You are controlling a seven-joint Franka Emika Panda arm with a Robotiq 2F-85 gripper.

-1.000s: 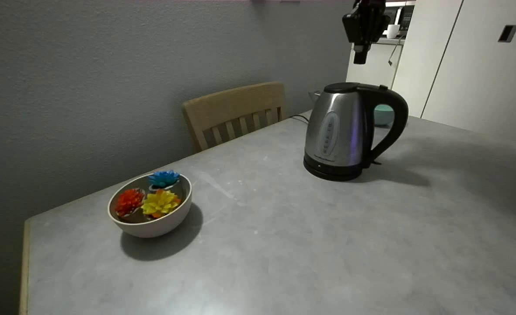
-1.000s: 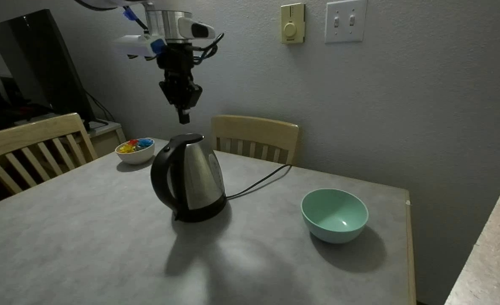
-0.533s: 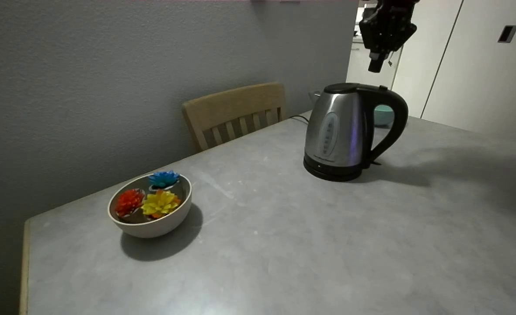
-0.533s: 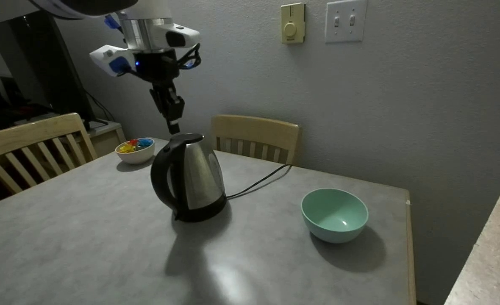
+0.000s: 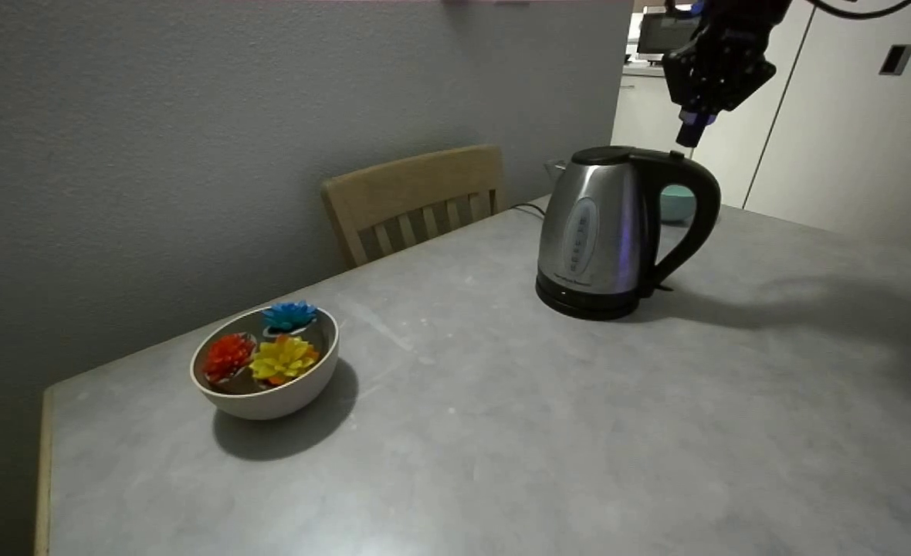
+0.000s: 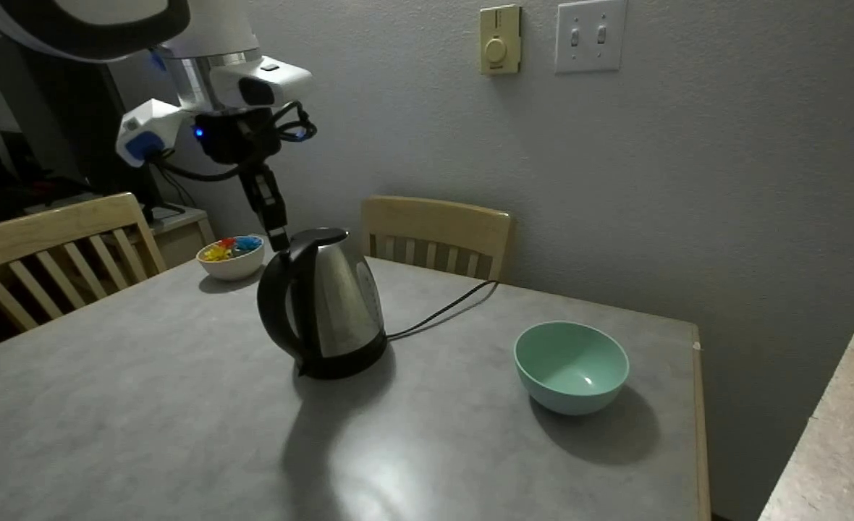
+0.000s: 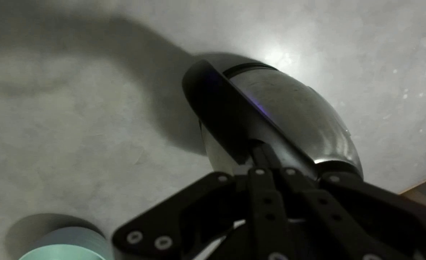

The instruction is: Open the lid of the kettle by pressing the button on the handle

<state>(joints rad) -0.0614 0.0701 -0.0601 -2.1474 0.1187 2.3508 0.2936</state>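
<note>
The steel kettle (image 5: 590, 232) stands upright on the table, also in an exterior view (image 6: 347, 297) and the wrist view (image 7: 296, 104). Its black lid (image 5: 602, 155) lies closed, also in an exterior view (image 6: 320, 236); in the wrist view it is mostly hidden. The black handle (image 5: 707, 205) loops down the side, also in the wrist view (image 7: 216, 104). A small button (image 5: 677, 154) sits on top of the handle. My gripper (image 5: 689, 137) is shut and empty, tilted, its tips just above the button; contact cannot be told. It also shows in an exterior view (image 6: 279, 242) and the wrist view (image 7: 265, 155).
A white bowl (image 5: 286, 401) with colourful flowers stands on the table (image 5: 502, 463). A mint green bowl (image 6: 570, 394) stands on the kettle's other side. A black cord (image 6: 441, 312) runs from the kettle's base. A wooden chair (image 6: 434, 210) stands by the wall.
My gripper has moved down and from above the lid toward the handle, tilting as it went. It stays shut. The kettle, lid and bowls have not moved.
</note>
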